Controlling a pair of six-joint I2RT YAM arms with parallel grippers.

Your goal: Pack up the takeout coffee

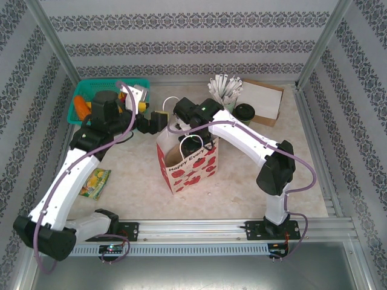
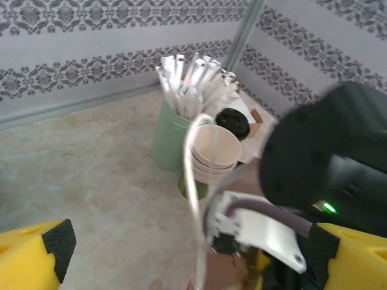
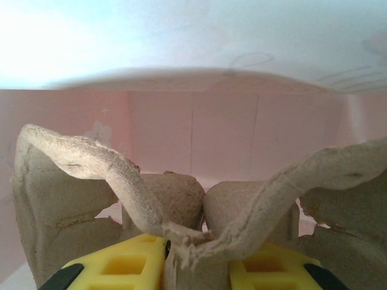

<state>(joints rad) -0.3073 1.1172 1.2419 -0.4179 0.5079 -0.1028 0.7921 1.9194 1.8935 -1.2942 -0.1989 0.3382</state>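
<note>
Step in hand: seating the cup carrier (image 3: 163,199) inside the gift bag (image 1: 188,168). The right claw (image 3: 193,266) is down in the bag, fingers pressed together on the carrier's centre ridge of grey moulded pulp, with the pink bag wall just behind it. The left claw (image 2: 190,244) hangs at the bag's far-left top edge with its yellow fingers spread wide and gripping nothing; the white bag handle (image 2: 192,157) stands loose between them.

Takeout coffee (image 1: 245,112) is not yet packed. It stands upright on the worktop (image 1: 133,175), right of the bag and well apart from it, just beside the green holder of stir sticks (image 1: 225,90) and the stacked paper cups (image 2: 213,148).

Next move, as judged:
- release the carrier and lift the right claw clear
- fetch the lidded cup upright and lower it into a carrier pocket

Legible writing: "Happy Every…" on the bag front, the rest unreadable
</note>
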